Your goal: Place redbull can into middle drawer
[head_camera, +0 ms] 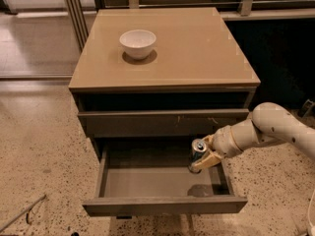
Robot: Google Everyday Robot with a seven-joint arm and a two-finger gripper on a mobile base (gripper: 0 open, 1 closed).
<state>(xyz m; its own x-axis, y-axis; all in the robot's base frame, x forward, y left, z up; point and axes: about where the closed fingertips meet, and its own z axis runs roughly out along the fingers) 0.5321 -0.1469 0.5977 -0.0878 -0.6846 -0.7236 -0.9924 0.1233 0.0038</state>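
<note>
The redbull can (pixel 197 153), slim with a silver top, is held tilted in my gripper (pixel 203 159), which is shut on it. The white arm reaches in from the right. The can hangs over the right part of the open drawer (pixel 147 181), above its bare grey-brown floor, where it casts a shadow. The drawer is pulled out toward the camera, with a plain front panel along the bottom.
A white bowl (pixel 138 43) stands on the cabinet's tan top (pixel 197 48). Above the open drawer is a closed drawer front with small pale scratches (pixel 162 123). The floor is speckled stone. A thin cable lies at the lower left (pixel 22 213).
</note>
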